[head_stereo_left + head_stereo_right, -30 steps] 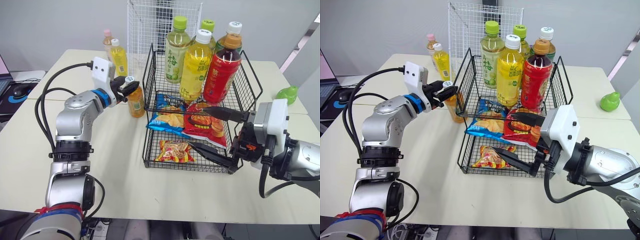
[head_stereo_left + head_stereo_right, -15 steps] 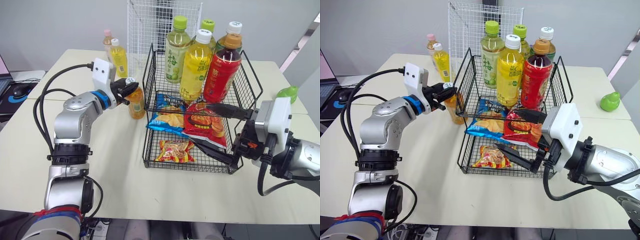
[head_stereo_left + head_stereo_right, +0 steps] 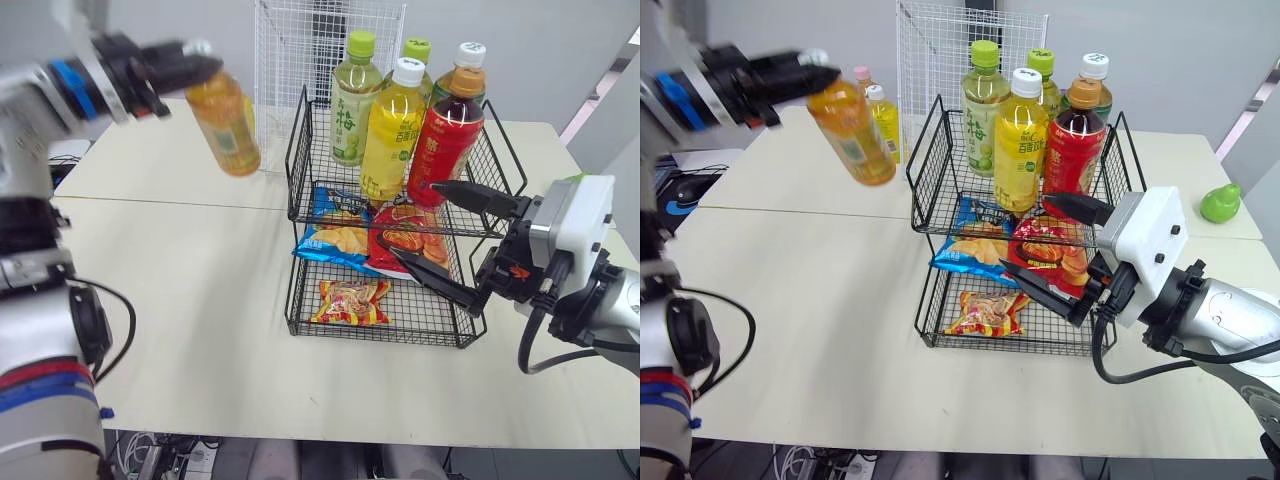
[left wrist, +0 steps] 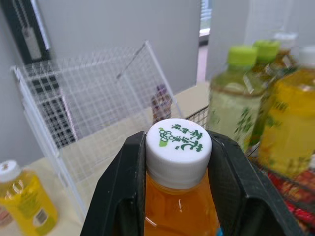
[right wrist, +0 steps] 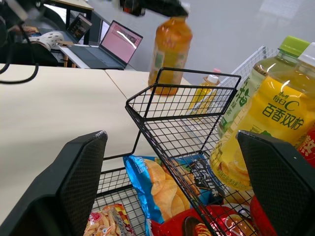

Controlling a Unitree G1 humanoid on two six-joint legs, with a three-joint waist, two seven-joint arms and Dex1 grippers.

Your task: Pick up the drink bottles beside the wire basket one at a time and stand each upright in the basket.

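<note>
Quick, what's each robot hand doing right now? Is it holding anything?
Left gripper: closed on the orange drink bottle, up in the air.
Right gripper: open, holding nothing.

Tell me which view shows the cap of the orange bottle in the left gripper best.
Left wrist view: the cap sits centred and close, its green print readable, clamped by the left gripper. Both eye views show the orange bottle tilted in the air, cap hard to make out. Right wrist view shows it far off.
</note>
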